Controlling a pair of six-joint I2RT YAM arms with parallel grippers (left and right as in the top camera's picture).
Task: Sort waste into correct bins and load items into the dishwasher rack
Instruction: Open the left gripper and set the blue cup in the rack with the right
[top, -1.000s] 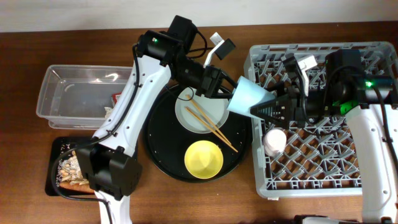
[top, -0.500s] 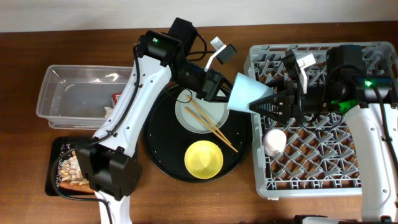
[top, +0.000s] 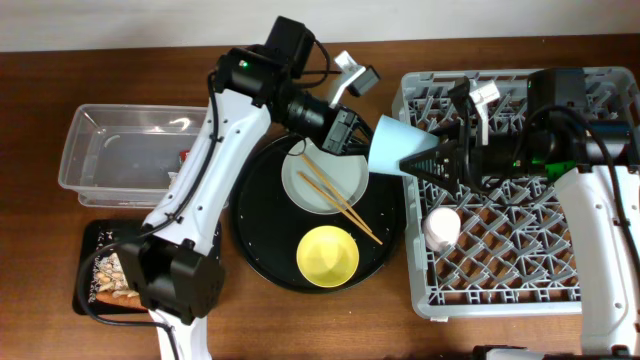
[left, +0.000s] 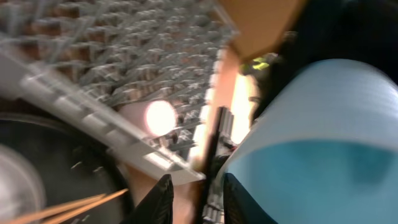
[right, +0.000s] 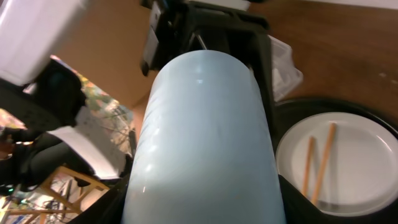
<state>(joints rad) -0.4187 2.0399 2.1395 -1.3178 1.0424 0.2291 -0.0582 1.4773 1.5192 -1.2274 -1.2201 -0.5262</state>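
Gripping small blue cup (top: 392, 148) by narrow end, right gripper (top: 421, 160) was clamped. Cup lay sideways in air above left rim of large light-grey pegged plastic rack (top: 418, 292), mouth toward left gripper (top: 347, 132). Left gripper's fingers (left: 163, 198) stood apart, just beside cup rim, nothing between. Small pink cup (top: 441, 228) stood in rack near left rim; rack cells to the right were open. On large round black tray (top: 255, 235): pale round plate (top: 335, 180) with wooden chopsticks (top: 340, 200) across, and yellow bowl (top: 328, 254) near front edge.

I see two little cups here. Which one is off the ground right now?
The blue cup, held on its side in the air by the right gripper. The pink cup stands among the pegs of the grey crate, touched by nothing.
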